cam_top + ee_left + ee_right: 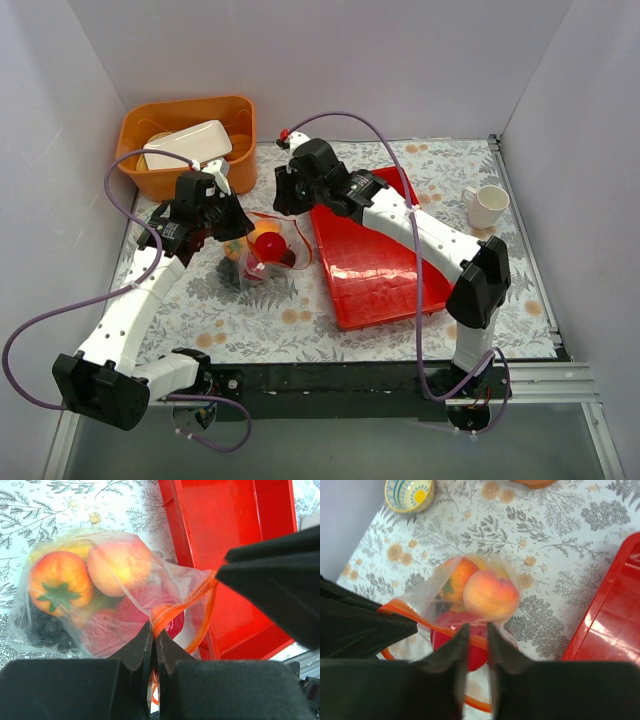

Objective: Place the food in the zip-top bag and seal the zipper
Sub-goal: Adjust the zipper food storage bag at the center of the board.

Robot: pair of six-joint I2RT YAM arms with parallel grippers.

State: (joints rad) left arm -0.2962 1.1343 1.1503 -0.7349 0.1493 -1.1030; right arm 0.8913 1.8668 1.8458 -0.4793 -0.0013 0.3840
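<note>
The clear zip-top bag (pixel 266 250) lies on the patterned cloth left of the red tray, with the food inside. In the left wrist view I see a peach-orange ball (pixel 117 567), an orange fruit with a green stalk (pixel 60 580), dark grapes (pixel 45 630) and a red ball (pixel 175 624). My left gripper (pixel 154 627) is shut on the orange-red zipper (pixel 167 611) at the bag's mouth. My right gripper (pixel 477 632) hovers over the mouth with its jaws a narrow gap apart; the zipper (pixel 400 609) runs across under them, above the red ball (pixel 451 640) and peach (pixel 492 595).
The red tray (pixel 385 275) lies right of the bag, tilted, under the right arm. An orange bin (pixel 150 175) holding white dishes stands at the back left. A white mug (pixel 488 206) stands at the right. A small striped bowl (pixel 409 492) sits beyond the bag.
</note>
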